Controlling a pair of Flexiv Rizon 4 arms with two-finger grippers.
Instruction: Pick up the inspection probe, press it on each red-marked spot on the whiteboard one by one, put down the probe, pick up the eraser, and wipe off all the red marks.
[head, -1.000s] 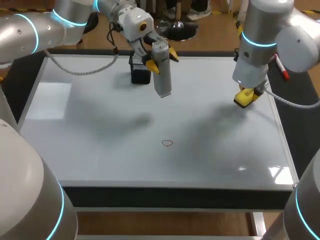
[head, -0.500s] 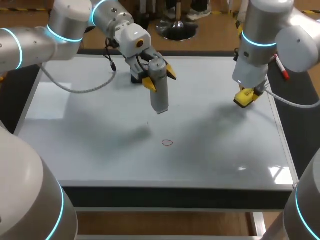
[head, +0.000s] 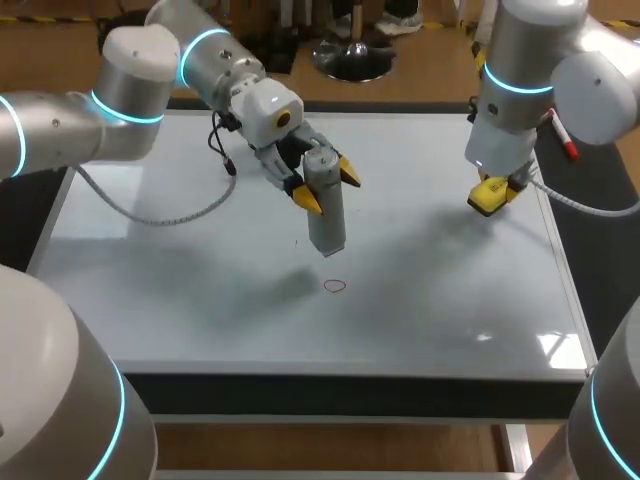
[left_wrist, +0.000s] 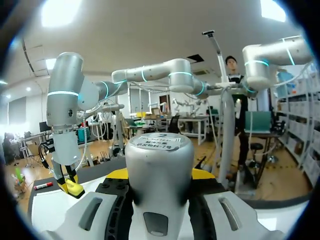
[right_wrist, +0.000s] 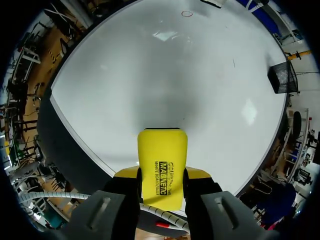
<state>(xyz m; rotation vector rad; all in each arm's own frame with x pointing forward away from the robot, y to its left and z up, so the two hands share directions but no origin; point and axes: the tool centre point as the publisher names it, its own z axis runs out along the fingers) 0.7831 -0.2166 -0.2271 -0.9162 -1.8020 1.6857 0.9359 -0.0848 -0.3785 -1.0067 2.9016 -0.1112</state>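
The grey cylindrical probe (head: 326, 212) hangs upright in my left gripper (head: 327, 187), which is shut on its upper part, above the whiteboard (head: 180, 280). Its lower end hovers just behind a small red ring mark (head: 335, 286). From the left wrist the probe (left_wrist: 159, 167) fills the space between the fingers. My right gripper (head: 494, 195) is shut on the yellow eraser (head: 490, 197) over the board's right side. In the right wrist view the eraser (right_wrist: 162, 167) sits between the fingers, and the red ring (right_wrist: 186, 13) is far ahead.
A black mesh holder (right_wrist: 281, 77) stands at the board's back, mostly hidden behind my left gripper in the head view. A red marker (head: 565, 140) lies off the board's right edge. A tiny dark stroke (head: 297, 241) marks the board left of the probe.
My left arm has carried the probe from in front of the black holder forward and lower, toward the red ring. The right arm and eraser have stayed still.
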